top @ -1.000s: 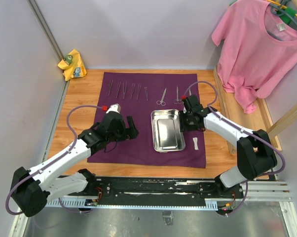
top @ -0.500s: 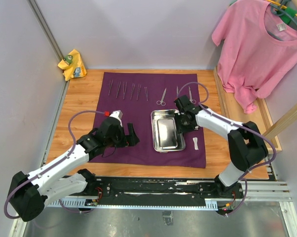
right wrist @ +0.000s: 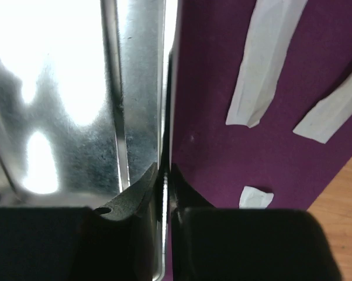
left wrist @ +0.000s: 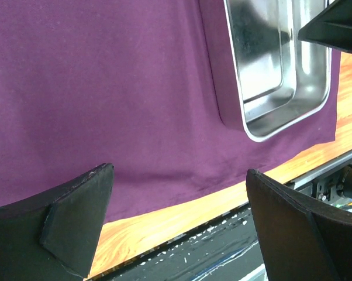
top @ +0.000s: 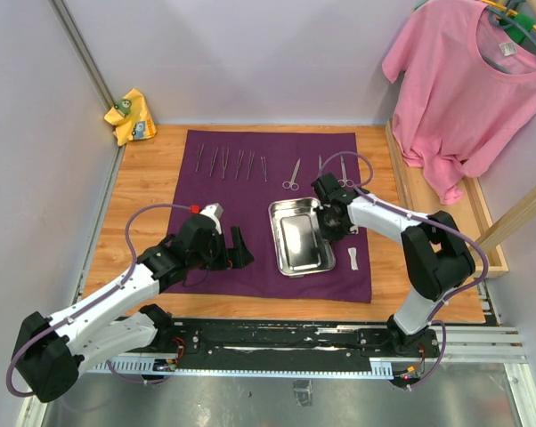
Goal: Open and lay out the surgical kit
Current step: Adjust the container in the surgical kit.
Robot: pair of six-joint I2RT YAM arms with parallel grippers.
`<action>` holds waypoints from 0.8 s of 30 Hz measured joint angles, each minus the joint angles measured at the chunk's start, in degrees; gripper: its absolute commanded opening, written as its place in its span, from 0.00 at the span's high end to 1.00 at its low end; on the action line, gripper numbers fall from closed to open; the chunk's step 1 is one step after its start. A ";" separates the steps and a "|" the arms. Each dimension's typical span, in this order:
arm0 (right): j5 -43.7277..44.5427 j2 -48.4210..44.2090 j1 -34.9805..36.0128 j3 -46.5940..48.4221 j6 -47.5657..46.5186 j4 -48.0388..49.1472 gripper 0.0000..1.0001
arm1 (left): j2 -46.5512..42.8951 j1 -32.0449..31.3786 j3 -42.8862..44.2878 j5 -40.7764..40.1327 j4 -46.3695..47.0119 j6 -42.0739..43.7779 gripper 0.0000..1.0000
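Carefully now: a thin pinch on the steel tray (right wrist: 59, 117).
My right gripper (right wrist: 164, 175) is clamped across the tray's right wall, one finger inside and one outside. The tray sits right of centre on the purple cloth (top: 223, 191). My left gripper (left wrist: 177, 175) hangs wide open over bare cloth. I judge the slick rim could slip or pivot, bunching the cloth and scattering the gauze strips (right wrist: 264, 64) just beside it.

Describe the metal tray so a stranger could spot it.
Find the purple cloth on the wooden table. The tray lies right of its middle, its rim in the right gripper. It is the only shiny rectangular dish; other metal things are slim tools.
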 measured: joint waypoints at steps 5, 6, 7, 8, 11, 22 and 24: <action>-2.78 -0.20 0.00 -0.68 1.77 2.49 0.99 | 0.46 0.00 0.33 -0.24 -0.66 -1.44 0.01; -3.32 -0.52 0.00 -1.05 2.08 2.99 0.99 | 0.74 0.00 0.59 -0.44 -0.94 -1.81 0.01; -3.82 -0.94 -0.02 -1.49 2.38 3.34 0.99 | 1.01 0.00 0.87 -0.61 -1.22 -2.01 0.01; -4.26 -1.29 -0.02 -1.86 2.67 3.65 0.99 | 1.29 0.00 1.22 -0.83 -1.55 -2.25 0.01; -6.08 -3.08 -0.04 -3.32 4.09 4.76 0.99 | 1.90 -0.02 2.51 -1.77 -2.95 -3.17 0.01; -17.66 -7.28 -3.80 -13.11 11.13 15.85 0.99 | 5.53 -0.02 9.49 -5.75 -8.79 -4.59 0.01; -20.41 -7.30 -4.57 -14.62 12.48 18.73 0.99 | 5.97 -0.02 10.01 -6.23 -9.09 -4.79 0.01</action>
